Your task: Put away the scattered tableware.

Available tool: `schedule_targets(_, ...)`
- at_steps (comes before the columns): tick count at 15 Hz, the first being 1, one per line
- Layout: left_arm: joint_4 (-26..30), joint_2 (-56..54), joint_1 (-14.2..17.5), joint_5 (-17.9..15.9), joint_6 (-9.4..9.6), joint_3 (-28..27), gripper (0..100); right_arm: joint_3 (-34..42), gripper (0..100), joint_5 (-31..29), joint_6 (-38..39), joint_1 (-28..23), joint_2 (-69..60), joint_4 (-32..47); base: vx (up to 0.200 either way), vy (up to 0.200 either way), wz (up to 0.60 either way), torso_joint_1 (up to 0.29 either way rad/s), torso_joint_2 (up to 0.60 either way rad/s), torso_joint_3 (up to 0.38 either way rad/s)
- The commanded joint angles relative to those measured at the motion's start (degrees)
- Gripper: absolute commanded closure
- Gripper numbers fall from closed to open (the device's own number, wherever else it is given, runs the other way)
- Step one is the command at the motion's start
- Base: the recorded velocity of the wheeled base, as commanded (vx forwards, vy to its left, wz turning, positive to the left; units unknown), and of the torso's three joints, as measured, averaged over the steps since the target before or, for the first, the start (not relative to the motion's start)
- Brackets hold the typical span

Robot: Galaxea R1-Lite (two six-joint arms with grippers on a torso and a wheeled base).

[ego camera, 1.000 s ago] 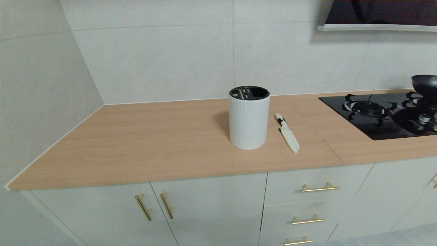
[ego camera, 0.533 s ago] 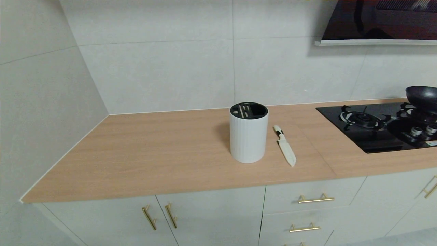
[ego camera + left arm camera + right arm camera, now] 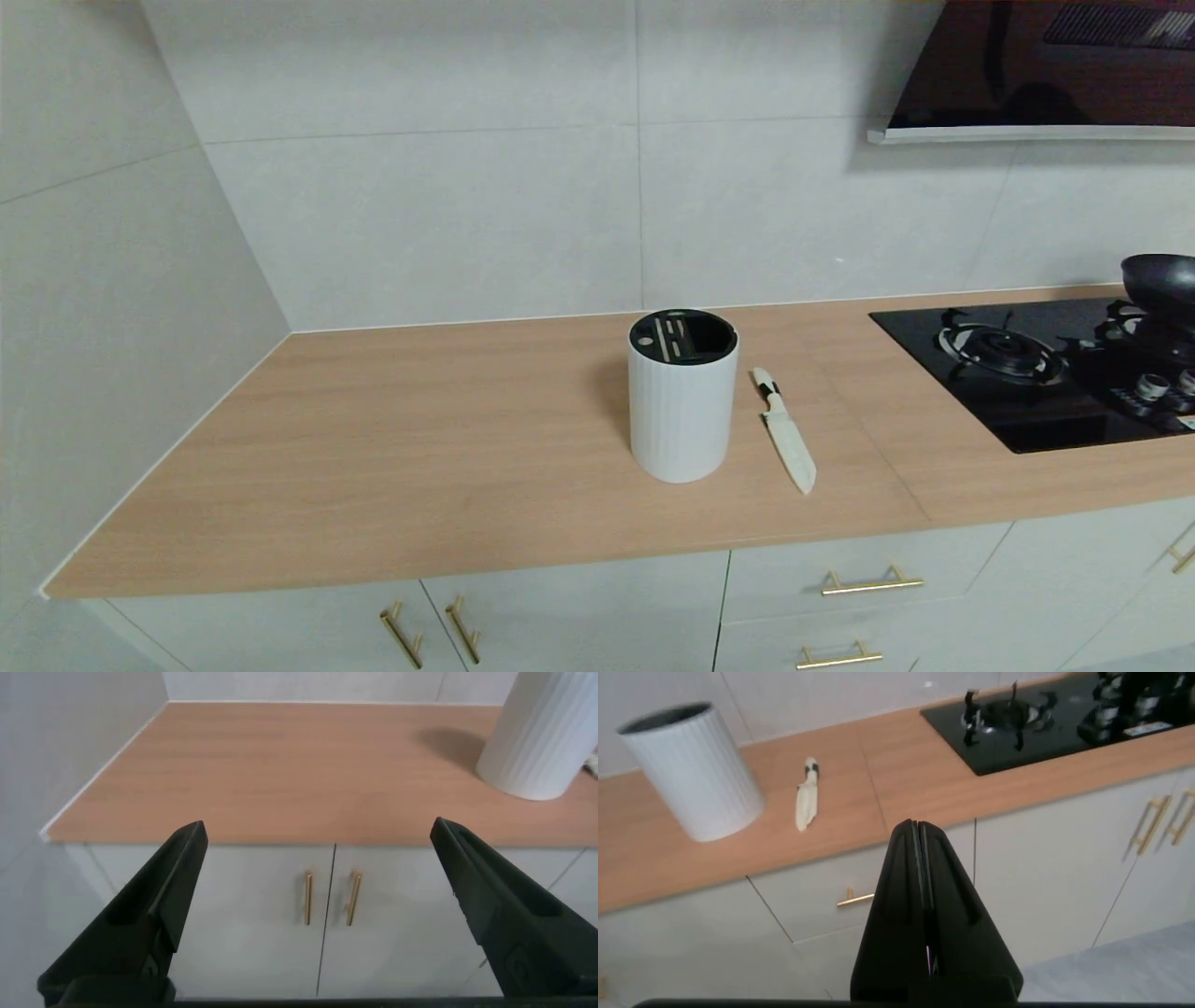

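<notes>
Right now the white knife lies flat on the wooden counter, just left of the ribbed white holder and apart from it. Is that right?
No. The knife lies to the right of the holder, not the left, as the head view shows. It does lie flat on the counter, apart from the holder.

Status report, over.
Left hand open, right hand shut, both empty. Knife flat on counter beside holder. Nothing blocking it.
</notes>
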Motion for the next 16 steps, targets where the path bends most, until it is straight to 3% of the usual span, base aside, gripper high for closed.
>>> schedule_targets(1,-0.04,0.02,0.02,0.03,-0.04,0.0,0,0.0,100,0.0,-0.03,0.01,0.02,-0.02,0.0,0.0,0.0,0.0,0.0,0.0)
schedule_targets(6,-0.04,0.02,0.02,0.03,0.04,0.0,0,0.0,100,0.0,-0.03,0.01,0.02,-0.02,0.0,-0.16,0.0,0.0,0.0,0.002)
schedule_targets(12,-0.04,0.02,0.02,0.03,-0.04,0.0,0,0.0,100,-0.35,0.41,0.01,0.02,-0.02,0.0,0.0,0.0,0.0,0.0,0.0)
schedule_targets(14,-0.04,0.02,0.02,0.03,0.04,0.0,0,0.0,100,-0.43,0.41,0.01,0.02,-0.02,0.2,-0.2,0.0,0.005,0.0,-0.002)
schedule_targets(16,-0.04,0.02,0.02,0.03,0.04,0.0,0,0.0,100,-0.43,0.41,0.01,0.02,-0.02,0.0,-0.1,0.0,-0.004,0.0,0.001)
